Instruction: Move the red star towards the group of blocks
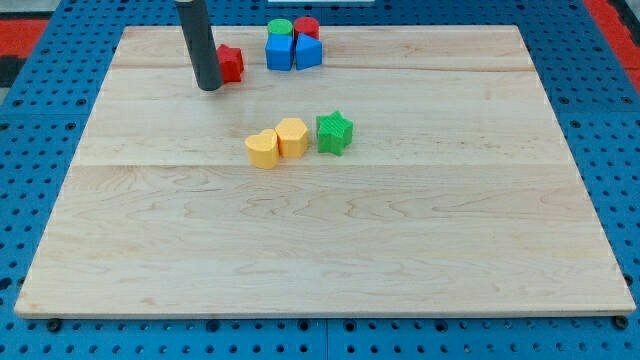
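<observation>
The red star (231, 63) lies near the view's top, left of centre, partly hidden by my rod. My tip (210, 86) rests on the board just to the star's left, touching or nearly touching it. To the star's right is a group: a green round block (279, 28), a red round block (306, 27), a blue block (279, 52) and a second blue block (308, 52), packed together. A small gap separates the star from the group.
Near the board's middle sit a yellow heart-like block (262, 148), a yellow block (292, 136) touching it, and a green star (334, 132) just to their right. The wooden board (320, 250) lies on a blue pegboard.
</observation>
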